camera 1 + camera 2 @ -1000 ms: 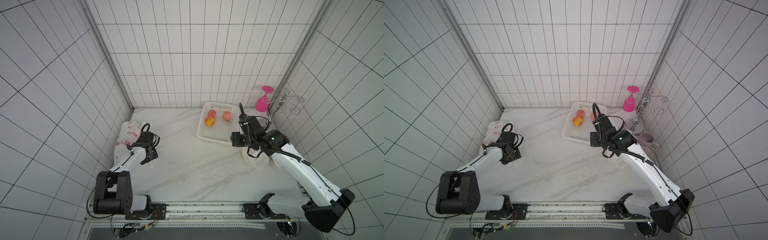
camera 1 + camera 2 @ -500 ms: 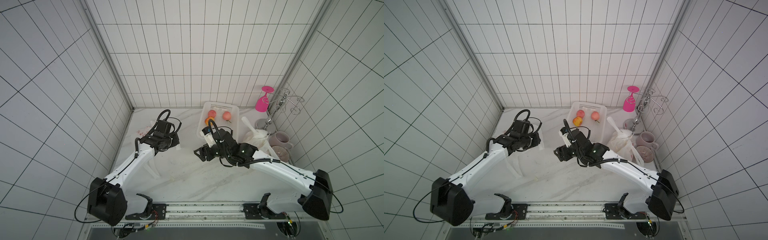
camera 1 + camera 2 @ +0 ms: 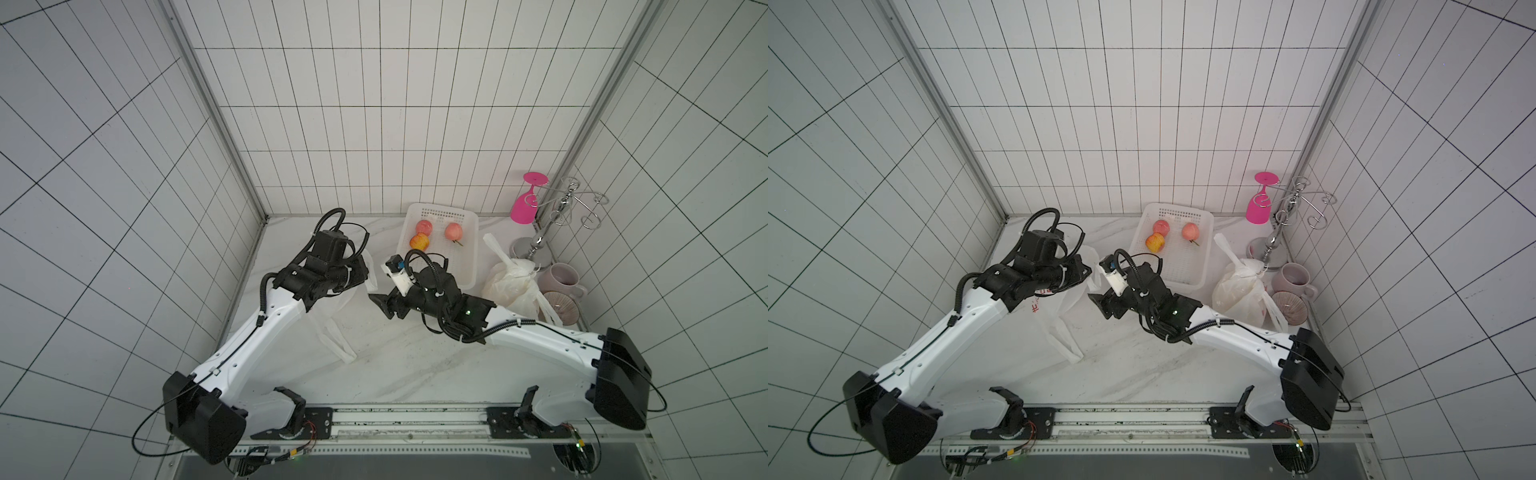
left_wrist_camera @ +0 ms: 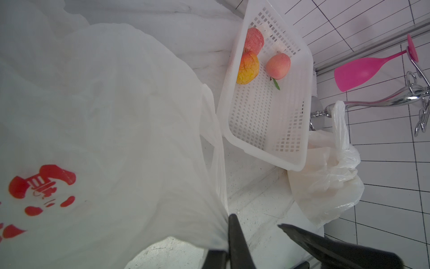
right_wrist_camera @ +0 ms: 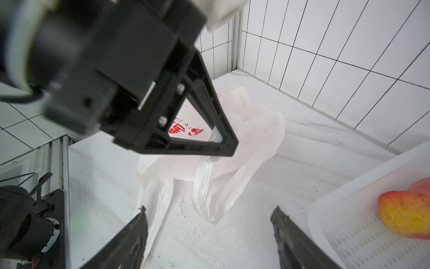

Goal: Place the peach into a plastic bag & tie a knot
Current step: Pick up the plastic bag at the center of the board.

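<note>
A white plastic bag (image 3: 337,316) (image 3: 1059,309) with red print hangs from my left gripper (image 3: 368,277) (image 3: 1089,272), which is shut on its rim above the table's middle. In the left wrist view the bag (image 4: 104,116) is pinched at that gripper (image 4: 229,230). My right gripper (image 3: 377,301) (image 3: 1096,300) (image 5: 209,219) stands open just right of the bag (image 5: 246,130), with nothing between its fingers. Three peaches, one of them (image 3: 453,231) (image 3: 1190,230) (image 4: 278,65) pink with a leaf, lie in a white basket (image 3: 467,266) (image 3: 1198,266) at the back.
A knotted white bag (image 3: 513,286) (image 3: 1241,291) stands right of the basket. Right of it are a mug (image 3: 561,279) and a ribbed bowl (image 3: 560,306), and behind it a chrome rack (image 3: 540,239) with a pink glass (image 3: 524,208) hanging on it. Tiled walls enclose the table.
My left gripper shut on the bag by the left wall and carried it up toward the middle. My right gripper left the knotted bag, swung left and opened.
</note>
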`<state>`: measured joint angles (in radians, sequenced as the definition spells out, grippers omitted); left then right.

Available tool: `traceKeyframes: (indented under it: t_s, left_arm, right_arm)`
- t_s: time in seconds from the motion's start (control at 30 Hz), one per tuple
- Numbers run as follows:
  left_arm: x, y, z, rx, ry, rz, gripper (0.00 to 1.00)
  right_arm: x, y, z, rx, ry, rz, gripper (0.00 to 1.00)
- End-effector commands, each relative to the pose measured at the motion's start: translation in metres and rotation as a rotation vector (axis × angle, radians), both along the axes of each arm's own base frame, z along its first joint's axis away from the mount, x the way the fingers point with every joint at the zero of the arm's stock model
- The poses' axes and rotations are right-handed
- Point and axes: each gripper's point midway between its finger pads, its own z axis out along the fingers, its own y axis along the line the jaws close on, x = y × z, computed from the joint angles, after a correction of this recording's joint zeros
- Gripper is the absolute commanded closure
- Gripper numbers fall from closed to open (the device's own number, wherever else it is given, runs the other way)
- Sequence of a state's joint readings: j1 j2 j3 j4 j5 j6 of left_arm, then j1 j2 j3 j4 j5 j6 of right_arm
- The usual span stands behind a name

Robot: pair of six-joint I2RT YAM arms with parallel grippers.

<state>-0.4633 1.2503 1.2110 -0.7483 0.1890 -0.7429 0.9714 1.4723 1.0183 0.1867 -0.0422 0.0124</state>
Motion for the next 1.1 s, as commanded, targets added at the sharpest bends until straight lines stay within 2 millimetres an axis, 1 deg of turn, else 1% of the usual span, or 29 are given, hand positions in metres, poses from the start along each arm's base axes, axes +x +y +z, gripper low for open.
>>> traceKeyframes:
  t_s: [0.0,0.03,0.1,0.13,0.2,0.3,0.37,0.47,0.57,0.63,0.67,0.77,0.8,0.83,0.9,0.93,1.0,1.03,1.07]
  left_arm:
    - [-0.005,-0.004,0.024,-0.037,-0.026,-0.009,0.92]
    - [-0.006,-0.005,0.029,-0.036,-0.034,-0.014,0.92]
    - [-0.008,-0.006,0.037,-0.031,-0.047,-0.027,0.92]
    - [-0.010,-0.007,0.039,-0.035,-0.049,-0.036,0.92]
    - [-0.014,-0.010,0.043,-0.045,-0.051,-0.056,0.91]
    - [-0.018,-0.011,0.047,-0.056,-0.057,-0.067,0.90]
    - [-0.020,-0.012,0.055,-0.072,-0.072,-0.074,0.90]
    - [-0.021,-0.016,0.075,-0.121,-0.114,-0.088,0.90]
    - [-0.024,-0.017,0.105,-0.163,-0.185,-0.096,0.91]
    - [-0.024,-0.016,0.124,-0.187,-0.237,-0.095,0.91]
    - [-0.025,-0.016,0.130,-0.199,-0.254,-0.096,0.91]
    - [-0.030,-0.016,0.147,-0.243,-0.297,-0.106,0.91]
    - [-0.033,-0.015,0.151,-0.251,-0.310,-0.109,0.91]
    - [-0.034,-0.013,0.155,-0.256,-0.323,-0.109,0.91]
    - [-0.035,-0.004,0.163,-0.261,-0.346,-0.092,0.91]
    - [-0.036,0.003,0.170,-0.269,-0.362,-0.081,0.90]
    - [-0.034,0.019,0.182,-0.281,-0.396,-0.053,0.89]
    - [-0.033,0.026,0.189,-0.287,-0.419,-0.043,0.87]
    - [-0.034,0.029,0.195,-0.288,-0.441,-0.045,0.82]
  right_arm:
    - [0.018,0.018,0.003,-0.032,-0.096,-0.015,0.17]
    - [0.023,0.019,-0.002,-0.045,-0.101,-0.032,0.18]
    - [0.037,0.019,-0.002,-0.049,-0.123,-0.094,0.21]
    - [0.042,0.020,0.003,-0.036,-0.135,-0.111,0.24]
    - [0.048,0.021,0.019,0.015,-0.165,-0.141,0.26]
    - [0.051,0.024,0.041,0.085,-0.171,-0.163,0.26]
    - [0.052,0.030,0.047,0.122,-0.143,-0.149,0.25]
    - [0.060,0.035,0.044,0.174,-0.056,-0.174,0.25]
    - [0.071,0.036,0.034,0.232,0.043,-0.228,0.26]
    - [0.075,0.038,0.038,0.305,0.096,-0.230,0.26]
    - [0.077,0.039,0.041,0.330,0.110,-0.233,0.27]
    - [0.088,0.038,0.045,0.370,0.157,-0.255,0.39]
    - [0.092,0.034,0.045,0.375,0.174,-0.264,0.48]
    - [0.096,0.028,0.042,0.370,0.188,-0.272,0.60]
    - [0.102,0.010,0.036,0.328,0.206,-0.307,0.79]
    - [0.101,0.002,0.035,0.298,0.219,-0.308,0.86]
    - [0.094,-0.015,0.038,0.234,0.248,-0.279,0.98]
    - [0.086,-0.021,0.042,0.202,0.258,-0.243,1.00]
    - [0.080,-0.026,0.045,0.169,0.276,-0.214,1.00]
